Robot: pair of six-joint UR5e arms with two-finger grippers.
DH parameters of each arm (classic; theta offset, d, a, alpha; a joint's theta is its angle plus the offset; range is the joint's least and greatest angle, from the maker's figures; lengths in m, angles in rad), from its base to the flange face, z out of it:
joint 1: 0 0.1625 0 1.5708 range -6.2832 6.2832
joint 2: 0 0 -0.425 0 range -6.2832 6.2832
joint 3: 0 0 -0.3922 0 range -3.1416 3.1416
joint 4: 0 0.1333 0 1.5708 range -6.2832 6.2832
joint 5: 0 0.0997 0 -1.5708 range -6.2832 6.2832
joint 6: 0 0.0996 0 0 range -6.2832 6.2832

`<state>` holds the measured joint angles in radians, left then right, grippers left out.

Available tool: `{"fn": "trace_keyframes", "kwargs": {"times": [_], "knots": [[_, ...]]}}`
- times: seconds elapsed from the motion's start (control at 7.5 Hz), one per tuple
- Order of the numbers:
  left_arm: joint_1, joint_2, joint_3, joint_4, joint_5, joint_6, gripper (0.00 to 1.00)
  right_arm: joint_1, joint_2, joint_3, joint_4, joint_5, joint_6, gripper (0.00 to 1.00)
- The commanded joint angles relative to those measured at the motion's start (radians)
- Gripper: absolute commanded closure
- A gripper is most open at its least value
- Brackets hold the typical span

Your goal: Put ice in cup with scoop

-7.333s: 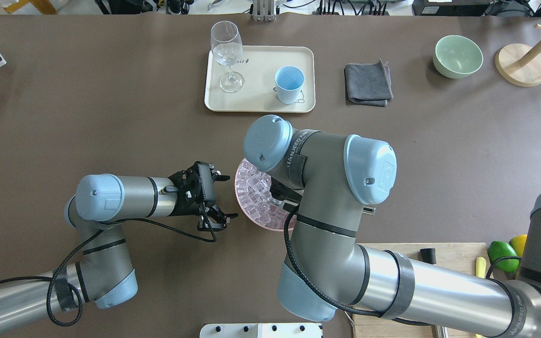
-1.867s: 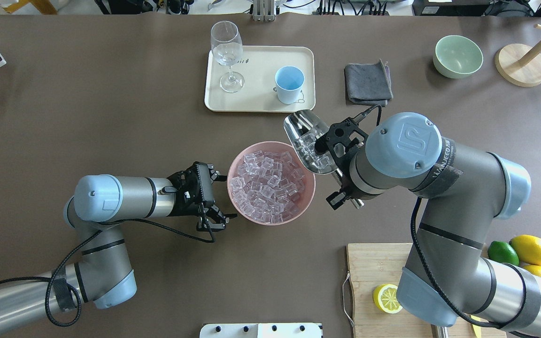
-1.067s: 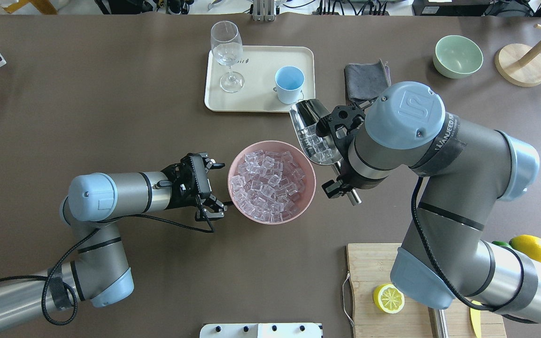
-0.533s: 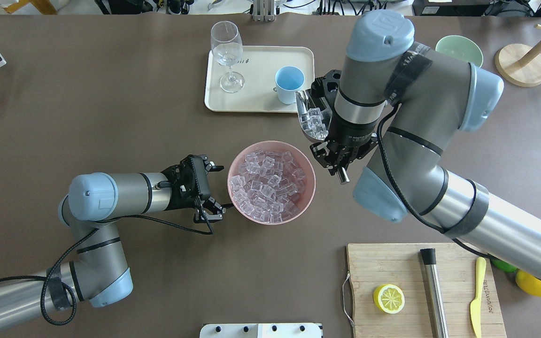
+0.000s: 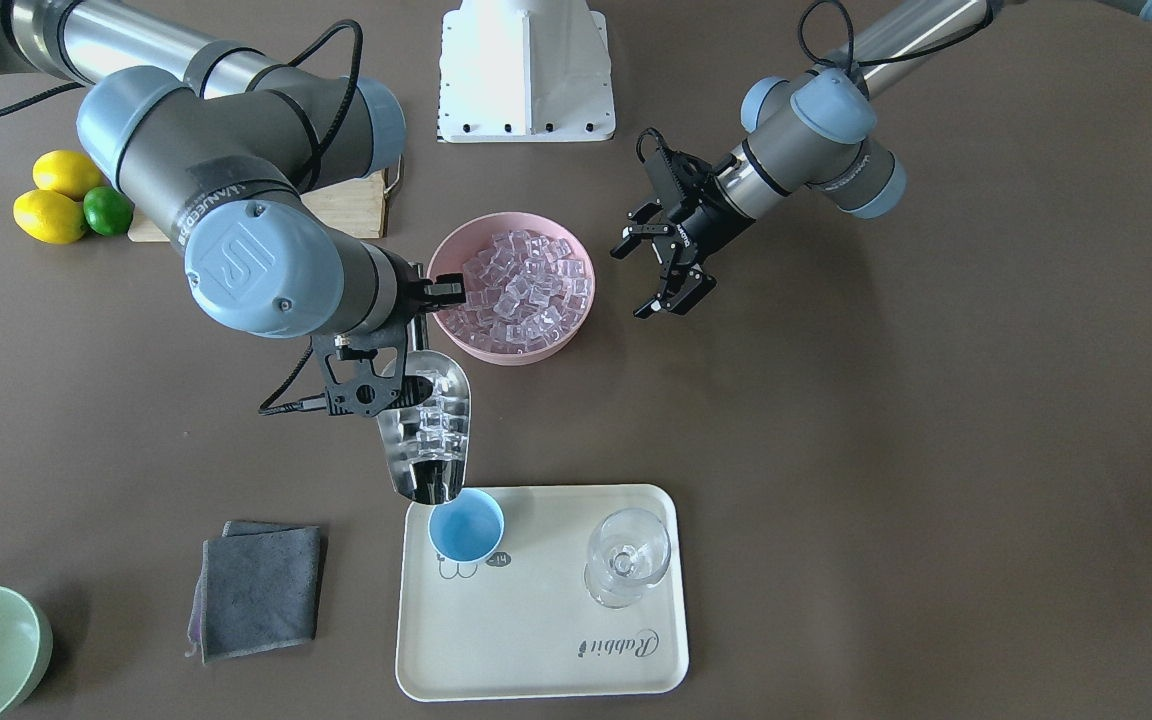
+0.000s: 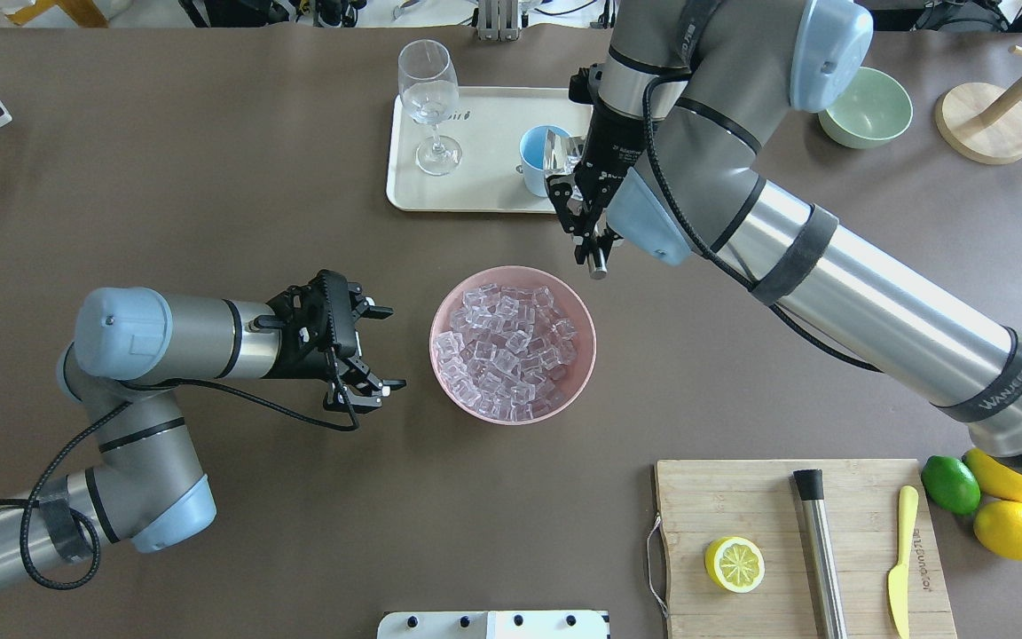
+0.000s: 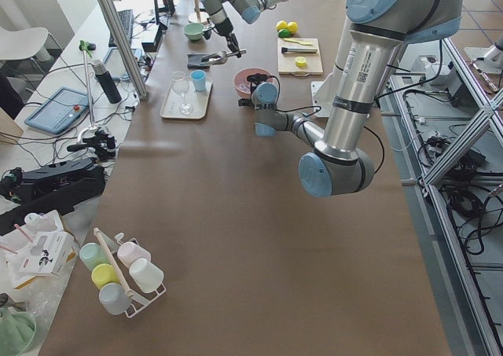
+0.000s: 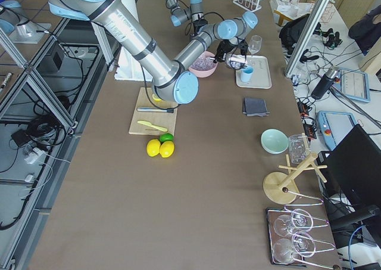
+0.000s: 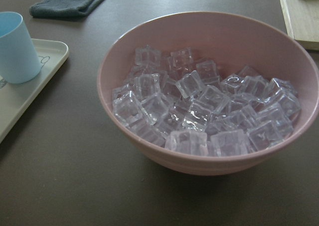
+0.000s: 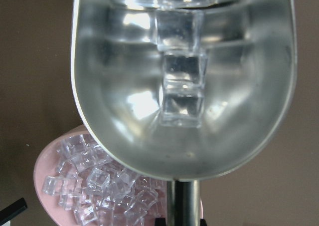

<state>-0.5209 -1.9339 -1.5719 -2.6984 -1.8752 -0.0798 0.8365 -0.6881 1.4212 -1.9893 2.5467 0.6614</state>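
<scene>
Right jaws pinch the scoop (image 5: 398,440) handle, tipping its ice (image 5: 434,424) toward the cup (image 5: 466,528) on the tray (image 5: 546,640). Left jaws hang spread beside the bowl (image 5: 511,346). The scoop's mouth looks about as wide as the cup, so cubes may spill onto the tray or bench (image 5: 836,450).

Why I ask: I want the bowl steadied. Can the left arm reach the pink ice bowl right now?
Probably yes. The left claw is open beside the pink bowl, only bare table between them; the right arm holds the scoop away at the cup.
</scene>
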Motion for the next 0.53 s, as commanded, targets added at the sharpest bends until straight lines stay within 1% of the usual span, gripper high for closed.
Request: {"fn": "trace_keyframes", "kwargs": {"times": [0.0,0.13,0.27,0.4], "knots": [[-0.130,0.064,-0.077,0.138,-0.196,0.000,0.01,0.016,0.071,-0.100,0.000,0.096,0.001,1.00],[-0.178,0.102,-0.117,0.225,-0.261,0.000,0.01,0.016,0.070,-0.102,0.000,0.119,0.001,1.00],[-0.185,0.152,-0.169,0.270,-0.283,0.000,0.01,0.016,0.062,-0.103,0.000,0.154,0.001,1.00],[-0.229,0.212,-0.225,0.351,-0.283,0.000,0.01,0.018,0.056,-0.104,0.000,0.193,0.001,1.00]]}}
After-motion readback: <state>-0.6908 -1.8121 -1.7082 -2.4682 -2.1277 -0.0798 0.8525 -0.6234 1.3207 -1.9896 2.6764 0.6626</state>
